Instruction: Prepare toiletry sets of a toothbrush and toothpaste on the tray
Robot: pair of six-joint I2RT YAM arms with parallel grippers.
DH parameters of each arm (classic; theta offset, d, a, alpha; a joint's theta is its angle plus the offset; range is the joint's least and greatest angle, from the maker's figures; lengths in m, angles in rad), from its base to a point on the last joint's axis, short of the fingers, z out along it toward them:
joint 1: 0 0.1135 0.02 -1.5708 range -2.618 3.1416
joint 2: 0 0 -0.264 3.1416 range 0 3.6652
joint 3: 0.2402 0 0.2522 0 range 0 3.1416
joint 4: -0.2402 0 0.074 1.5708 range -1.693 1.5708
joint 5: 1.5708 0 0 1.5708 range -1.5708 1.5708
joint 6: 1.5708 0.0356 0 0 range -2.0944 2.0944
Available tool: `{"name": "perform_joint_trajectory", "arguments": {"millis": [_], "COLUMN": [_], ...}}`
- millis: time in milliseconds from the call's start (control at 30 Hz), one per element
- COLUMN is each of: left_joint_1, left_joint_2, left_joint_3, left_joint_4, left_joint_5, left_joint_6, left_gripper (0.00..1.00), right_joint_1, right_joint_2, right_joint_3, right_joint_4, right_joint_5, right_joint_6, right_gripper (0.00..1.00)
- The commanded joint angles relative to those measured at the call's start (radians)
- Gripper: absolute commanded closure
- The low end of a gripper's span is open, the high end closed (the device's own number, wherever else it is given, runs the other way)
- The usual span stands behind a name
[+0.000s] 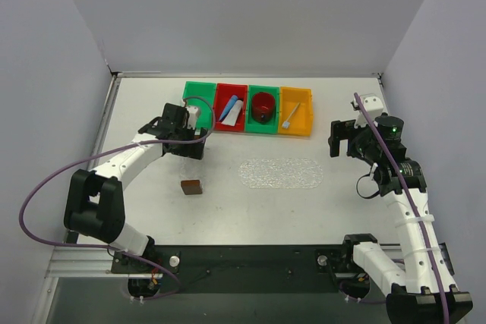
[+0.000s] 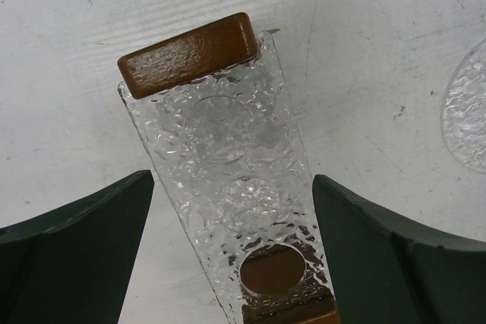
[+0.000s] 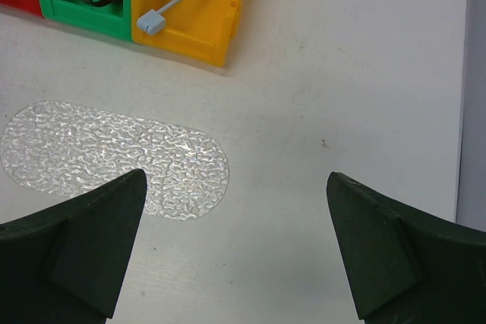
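Tray [image 2: 220, 142]: lying on the table [image 1: 228, 214], in front of the bins' [image 1: 247, 104] left end
Handling: probably light, stiff, slippery, brittle
Hold: wooden end block [image 2: 190, 55], or gently across the clear sides
Left gripper [image 2: 231, 195]: spread astride the tray
Right gripper [image 3: 235, 187]: spread, empty

Robot lab cell: plain grey walls [image 1: 250, 5] enclosing a white table [image 1: 304, 218].
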Motion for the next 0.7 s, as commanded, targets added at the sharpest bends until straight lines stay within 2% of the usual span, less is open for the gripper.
{"name": "perform_joint_trajectory", "arguments": {"millis": [0,400,667], "left_joint_1": [-0.002,-0.011,-0.016], "left_joint_2": [-0.038,-0.044,-0.063], "left_joint_3": [0.011,0.002,-0.015], "left_joint_4": [0.041,0.060,0.081], "left_joint_5": [-0.019,-0.082,-0.025], "left_joint_6": [-0.017,-0.078,-0.106], "left_gripper": [0.03,0.03,0.03], "right_joint_1": [-0.009,-0.012,-0.013], "right_joint_2": [0.006,0.009,0.014], "right_joint_3": [-0.005,-0.008,-0.009], "right_joint_4": [0.014,0.016,0.017], "right_joint_5": [0.009,0.010,0.015], "right_joint_6": [-0.014,-0.016,-0.020], "right_gripper": [0.00,0.00,0.00]}}
